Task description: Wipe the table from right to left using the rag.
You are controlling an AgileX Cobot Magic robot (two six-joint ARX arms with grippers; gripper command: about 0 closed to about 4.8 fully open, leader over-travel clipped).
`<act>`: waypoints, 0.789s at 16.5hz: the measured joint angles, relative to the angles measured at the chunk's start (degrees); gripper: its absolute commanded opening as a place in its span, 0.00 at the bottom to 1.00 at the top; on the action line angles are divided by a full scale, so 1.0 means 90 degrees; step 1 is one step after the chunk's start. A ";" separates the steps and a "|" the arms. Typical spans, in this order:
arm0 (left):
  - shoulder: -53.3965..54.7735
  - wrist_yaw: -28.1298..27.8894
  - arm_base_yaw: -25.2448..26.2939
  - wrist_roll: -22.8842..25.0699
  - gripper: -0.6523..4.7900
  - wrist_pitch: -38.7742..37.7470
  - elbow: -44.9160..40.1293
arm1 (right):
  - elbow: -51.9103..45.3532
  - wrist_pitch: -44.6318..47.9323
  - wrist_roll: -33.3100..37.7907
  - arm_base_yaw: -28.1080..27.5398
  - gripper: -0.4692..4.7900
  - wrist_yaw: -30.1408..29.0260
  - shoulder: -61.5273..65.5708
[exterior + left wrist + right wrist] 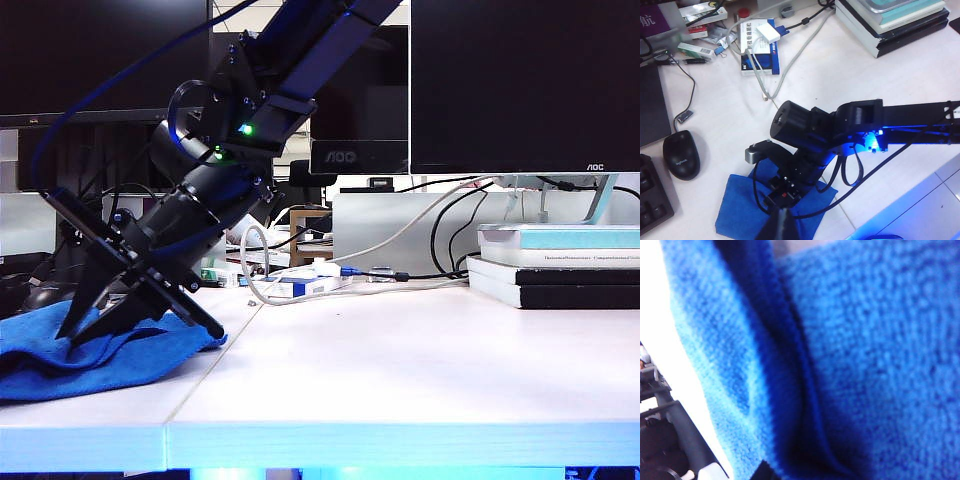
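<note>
One right gripper (75, 335) clamped on rag (110, 362), left table (400, 370) end.

The right gripper (75, 330) was reached across and angled down onto the bright blue microfibre rag (40, 365), its jaws closed on the cloth. The left gripper was seen only at the bottom edge of its own wrist view.

Blue nubby rag (60, 352) rumpled at left end of white two-panel table (400, 370).
</note>
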 measured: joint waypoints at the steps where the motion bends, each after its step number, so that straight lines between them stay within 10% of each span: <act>1: 0.0000 0.0000 0.0000 0.0000 0.11 0.0000 0.0000 | -0.0002 0.0083 0.0044 0.0000 0.08 0.0002 0.0000; 13: 0.0000 0.0000 0.0000 0.0002 0.11 -0.0112 0.0000 | 0.0838 0.0544 0.0544 0.0469 0.08 -0.0313 0.0595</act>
